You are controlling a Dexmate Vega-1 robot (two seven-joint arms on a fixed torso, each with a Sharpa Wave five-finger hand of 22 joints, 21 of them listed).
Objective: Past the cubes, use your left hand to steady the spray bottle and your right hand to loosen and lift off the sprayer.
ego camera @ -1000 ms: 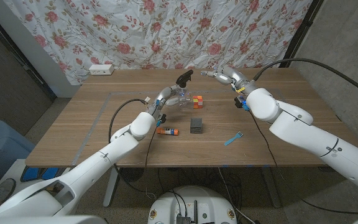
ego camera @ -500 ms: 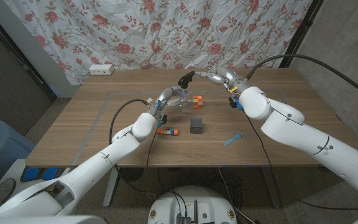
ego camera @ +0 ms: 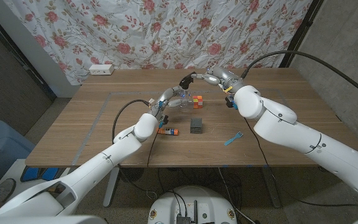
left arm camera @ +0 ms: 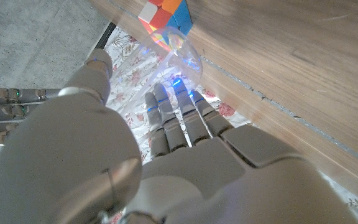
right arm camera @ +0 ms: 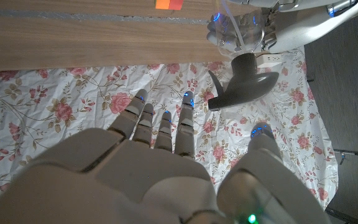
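Observation:
A clear spray bottle (ego camera: 180, 99) with a black sprayer (ego camera: 184, 79) stands just behind and left of a multicoloured cube stack (ego camera: 196, 101). My left hand (ego camera: 169, 98) grips the bottle's body from the left; its fingers (left arm camera: 178, 118) wrap the clear bottle (left arm camera: 185, 55) with the colourful cube (left arm camera: 165, 17) beyond. My right hand (ego camera: 209, 77) hovers at sprayer height just to its right, fingers apart and stretched toward it. In the right wrist view the fingertips (right arm camera: 187, 99) and thumb bracket the black sprayer (right arm camera: 241, 88) a small gap away, holding nothing.
A dark grey cube (ego camera: 196, 126) and an orange marker (ego camera: 166, 131) lie nearer the front. A blue fork (ego camera: 232, 138) lies front right. A white power strip (ego camera: 101, 69) sits at the table's back left, under the flowered curtain.
My right hand has moved left toward the sprayer, closing most of the gap. The left hand and bottle have stayed in place.

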